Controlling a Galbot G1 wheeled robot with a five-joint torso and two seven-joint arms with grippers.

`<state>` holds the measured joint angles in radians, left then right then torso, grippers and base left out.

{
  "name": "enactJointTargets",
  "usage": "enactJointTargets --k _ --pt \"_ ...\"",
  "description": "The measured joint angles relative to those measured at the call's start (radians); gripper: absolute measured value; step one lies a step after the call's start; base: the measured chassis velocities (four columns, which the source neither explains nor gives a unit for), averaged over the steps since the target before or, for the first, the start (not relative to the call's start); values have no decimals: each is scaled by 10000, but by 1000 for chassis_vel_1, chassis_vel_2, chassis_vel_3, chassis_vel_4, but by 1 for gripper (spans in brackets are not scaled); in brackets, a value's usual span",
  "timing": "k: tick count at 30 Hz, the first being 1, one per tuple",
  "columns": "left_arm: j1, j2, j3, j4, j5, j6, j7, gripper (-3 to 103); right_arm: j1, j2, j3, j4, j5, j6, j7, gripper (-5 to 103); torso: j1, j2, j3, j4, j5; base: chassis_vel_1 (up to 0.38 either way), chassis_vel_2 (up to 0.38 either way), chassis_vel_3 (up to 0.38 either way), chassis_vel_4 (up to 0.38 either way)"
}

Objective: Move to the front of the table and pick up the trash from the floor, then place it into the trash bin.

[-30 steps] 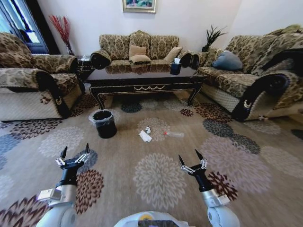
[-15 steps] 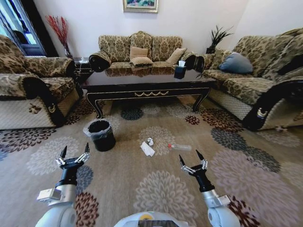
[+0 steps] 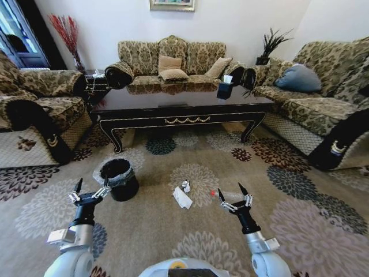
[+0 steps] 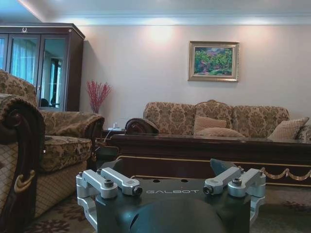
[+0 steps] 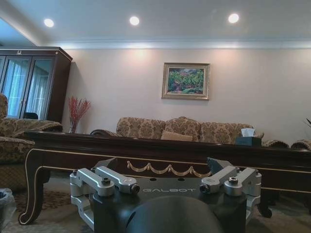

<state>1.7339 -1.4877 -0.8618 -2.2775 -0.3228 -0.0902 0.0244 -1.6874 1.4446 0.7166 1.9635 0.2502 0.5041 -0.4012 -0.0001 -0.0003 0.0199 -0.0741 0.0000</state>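
The dark glossy table (image 3: pixel 179 107) with its gold apron ornament stands ahead, in front of the far sofa. On the carpet before it lies the trash: a flat white paper sheet (image 3: pixel 183 198), a tiny white wad (image 3: pixel 185 186) and a clear bottle (image 3: pixel 229 195) with a red cap, partly behind my right gripper (image 3: pixel 230 191). The black trash bin (image 3: pixel 118 179) with its greyish liner stands to the left of the litter. My left gripper (image 3: pixel 93 183) hovers open just left of the bin. Both grippers are held low in front of me, open and holding nothing. The table (image 4: pixel 218 150) (image 5: pixel 146 148) spans both wrist views.
Patterned sofas (image 3: pixel 34 112) (image 3: pixel 323 104) flank the table on both sides, with a third (image 3: pixel 173 60) behind it. A small black tissue box (image 3: pixel 225 88) sits on the tabletop's right part. The flowered carpet (image 3: pixel 173 236) between me and the litter is open floor.
The whole head view has shifted: the camera has come forward, so table, bin and trash appear closer and lower. Both arms keep the same pose, grippers open.
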Motion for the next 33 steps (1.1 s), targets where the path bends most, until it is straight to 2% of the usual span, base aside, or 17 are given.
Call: enactJointTargets --k 13,23,26,28,29,33 --pt "-6 -19 -15 54 8 -14 27 100 57 68 106 -16 -139 -2 -593 100 0 1 2 0 0 0 0 0 0" --pt "23 -42 1 46 43 -29 37 100 53 82 128 8 -128 33 -597 100 0 2 2 0 0 -74 82 79 -76" --pt "46 -45 1 32 47 -43 37 100 46 59 134 69 -130 6 -289 100 0 1 4 1 1 -210 219 219 -194" --pt "64 -44 -4 8 48 -52 38 100 51 -18 90 277 -71 -180 368 100 0 2 4 0 1 -247 223 243 -237" --pt "64 -44 -4 8 48 -52 38 100 51 -18 90 277 -71 -180 368 100 0 2 4 0 1 -247 223 241 -253" --pt "123 -38 -9 -23 109 -67 38 100 127 -496 160 1102 278 -935 1415 100 2 1 9 0 -1 -178 174 186 -202"
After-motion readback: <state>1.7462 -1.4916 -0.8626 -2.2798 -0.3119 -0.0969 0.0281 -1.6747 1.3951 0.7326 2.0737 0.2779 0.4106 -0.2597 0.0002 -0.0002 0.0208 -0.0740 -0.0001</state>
